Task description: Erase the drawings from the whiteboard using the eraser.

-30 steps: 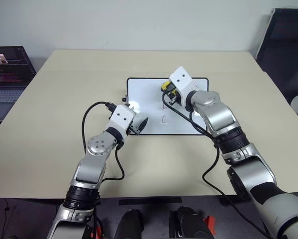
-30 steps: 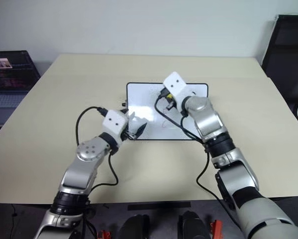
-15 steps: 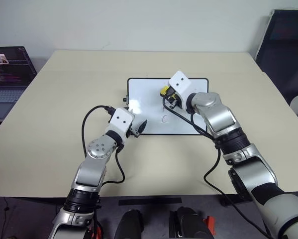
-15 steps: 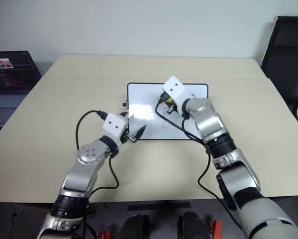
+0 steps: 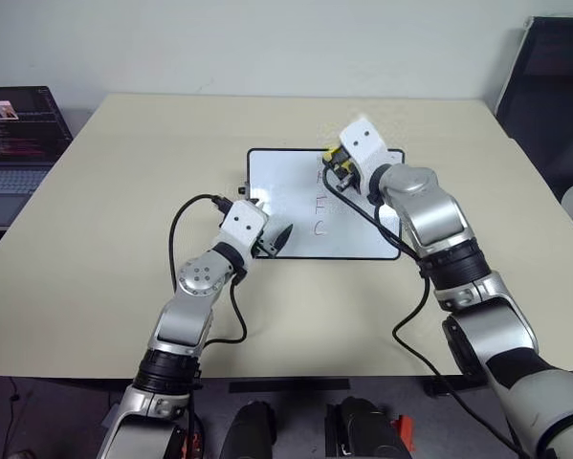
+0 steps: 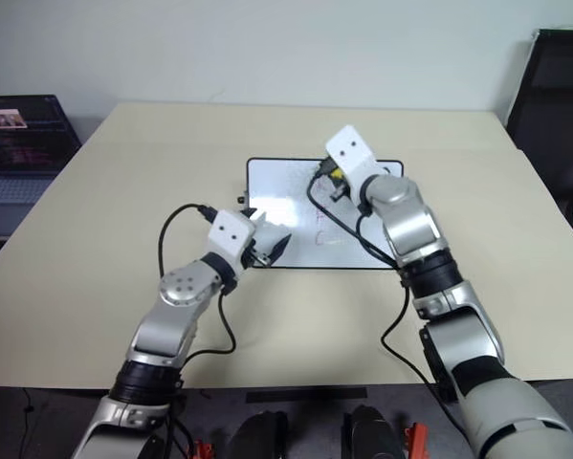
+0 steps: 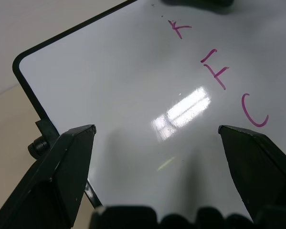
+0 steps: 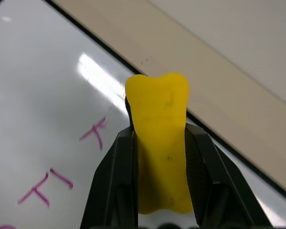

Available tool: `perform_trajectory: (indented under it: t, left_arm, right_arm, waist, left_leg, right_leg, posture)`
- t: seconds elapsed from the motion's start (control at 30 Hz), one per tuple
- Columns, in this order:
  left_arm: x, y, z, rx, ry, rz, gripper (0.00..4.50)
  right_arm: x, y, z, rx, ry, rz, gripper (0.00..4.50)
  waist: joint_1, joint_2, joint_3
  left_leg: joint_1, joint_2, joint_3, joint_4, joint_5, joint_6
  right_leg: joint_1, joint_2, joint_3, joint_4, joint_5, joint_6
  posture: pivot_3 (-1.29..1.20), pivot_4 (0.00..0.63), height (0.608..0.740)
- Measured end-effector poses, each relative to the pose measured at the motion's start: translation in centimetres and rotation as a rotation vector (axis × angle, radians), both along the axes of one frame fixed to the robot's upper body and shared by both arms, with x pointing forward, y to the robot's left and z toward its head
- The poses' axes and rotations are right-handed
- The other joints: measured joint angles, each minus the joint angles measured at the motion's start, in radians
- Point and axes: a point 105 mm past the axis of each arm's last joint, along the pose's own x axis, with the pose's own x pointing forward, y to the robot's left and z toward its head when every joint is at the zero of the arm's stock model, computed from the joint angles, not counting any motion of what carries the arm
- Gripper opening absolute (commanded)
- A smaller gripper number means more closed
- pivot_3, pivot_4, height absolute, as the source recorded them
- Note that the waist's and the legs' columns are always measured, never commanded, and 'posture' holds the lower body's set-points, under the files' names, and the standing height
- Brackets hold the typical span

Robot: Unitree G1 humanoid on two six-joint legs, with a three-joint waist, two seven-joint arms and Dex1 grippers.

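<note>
Clamped between the two black fingers of the right gripper (image 8: pixel 159 157) is the eraser (image 8: pixel 159 143), an oblong yellow block with a smooth matte face and a notched, two-lobed free end. Its long axis runs along the fingers, the free end pointing out past the fingertips toward the far edge of the whiteboard (image 5: pixel 286 191); the block is pinched in slightly where the fingers press its sides. In the left eye view the eraser (image 5: pixel 332 153) sits above the board's far edge, at about 1 o'clock from the board's centre; whether it touches the surface cannot be told. The drawings (image 7: pixel 214 71) are thin magenta-red handwritten letters, K, F and C, in a column down the board's middle, with the K nearest the eraser and the C nearest the board's near edge. All three letters are intact. The whiteboard is a glossy white rectangle with a thin black frame and rounded corners, reflecting a ceiling light, with a small black knob (image 7: pixel 37 145) on its left short side. It lies flat on a matte beige table (image 5: pixel 95 239). At about 8 o'clock from the board's centre, the left gripper (image 5: pixel 278 237) is held over the near left corner, its fingers spread wide with nothing between them. An open laptop (image 5: pixel 13 139) stands beyond the table's left edge, at 9 o'clock.
</note>
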Motion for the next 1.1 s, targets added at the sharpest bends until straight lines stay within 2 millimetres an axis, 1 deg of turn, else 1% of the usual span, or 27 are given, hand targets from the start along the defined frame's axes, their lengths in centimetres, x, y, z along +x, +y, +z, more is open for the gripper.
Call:
perform_trajectory:
  t: [0.03, 0.1, 0.23, 0.37, 0.5, 0.67, 0.77, 1.0, 1.1]
  left_arm:
    - [0.0, 0.0, -0.1, 0.001, 0.001, 0.001, 4.50]
    - [0.2, 0.2, -0.3, 0.004, 0.011, 0.006, 4.50]
    - [0.2, 0.3, -0.3, 0.005, 0.012, 0.010, 4.50]
    - [0.1, 0.5, -0.3, 0.008, 0.009, 0.018, 4.50]
    - [-0.2, 0.8, -0.1, 0.005, 0.006, 0.028, 4.50]
    - [-0.4, 1.2, -0.7, 0.002, 0.022, 0.050, 4.50]
    - [-0.4, 1.3, -0.6, 0.002, 0.023, 0.056, 4.50]
    - [-0.5, 1.3, -0.3, 0.005, 0.013, 0.055, 4.50]
    - [-0.5, 1.3, -0.3, 0.005, 0.013, 0.055, 4.50]
  right_arm:
    - [0.1, 0.3, 0.1, 0.003, -0.005, 0.006, 0.97]
    - [0.2, 0.9, -0.3, 0.008, 0.002, 0.019, 0.97]
    - [0.5, 1.8, -1.9, 0.009, 0.043, 0.039, 0.97]
    - [0.7, 2.5, -1.8, 0.002, 0.039, 0.058, 0.97]
    - [0.8, 2.7, -1.9, -0.018, 0.026, 0.068, 0.97]
    - [0.9, 2.7, -2.0, -0.033, 0.019, 0.082, 0.97]
    - [0.8, 2.9, -2.1, -0.050, 0.014, 0.091, 0.97]
    - [-0.3, 3.2, -3.7, -0.053, 0.046, 0.133, 0.97]
    - [-0.5, 3.1, -3.9, -0.058, 0.053, 0.131, 0.97]
  waist:
    - [0.000, 0.000, 0.000]
    - [0.001, 0.000, 0.000]
    - [0.000, 0.000, 0.000]
    - [-0.006, 0.000, 0.000]
    - [-0.010, 0.000, 0.000]
    - [-0.011, 0.000, 0.000]
    - [-0.011, 0.000, 0.000]
    - [-0.010, 0.000, -0.001]
    - [-0.010, 0.000, -0.001]
  left_leg:
    - [0.000, 0.000, 0.000, 0.000, 0.000, 0.000]
    - [0.000, 0.000, 0.000, 0.000, 0.000, 0.000]
    - [0.000, 0.000, 0.000, 0.000, 0.000, 0.000]
    - [0.000, 0.000, 0.000, 0.000, 0.000, 0.000]
    - [0.000, 0.000, 0.000, 0.000, 0.000, 0.000]
    - [0.000, 0.000, 0.000, 0.001, 0.000, 0.000]
    - [0.000, 0.000, 0.000, 0.001, 0.000, 0.000]
    - [0.001, 0.000, 0.000, 0.001, 0.000, 0.000]
    - [0.001, 0.000, 0.000, 0.002, 0.000, 0.000]
  right_leg:
    - [0.000, 0.000, 0.000, 0.000, 0.000, 0.000]
    - [0.000, 0.000, 0.000, 0.000, 0.000, 0.000]
    - [0.000, 0.000, 0.000, 0.000, 0.000, 0.000]
    - [0.000, 0.000, 0.000, 0.001, 0.000, 0.000]
    - [0.000, 0.000, 0.000, 0.001, 0.000, 0.000]
    - [0.000, 0.000, 0.000, 0.001, 0.000, 0.000]
    - [0.000, 0.000, 0.000, 0.001, 0.001, 0.000]
    - [0.001, 0.000, 0.000, 0.001, 0.001, 0.000]
    - [0.001, 0.000, 0.000, 0.002, 0.001, 0.000]
  posture:
    - [0.00, 0.150, 0.740]
    - [0.00, 0.150, 0.740]
    - [0.00, 0.150, 0.740]
    - [0.00, 0.150, 0.740]
    - [0.00, 0.150, 0.740]
    - [0.00, 0.150, 0.740]
    - [0.00, 0.150, 0.740]
    - [0.00, 0.150, 0.740]
    - [0.00, 0.150, 0.740]
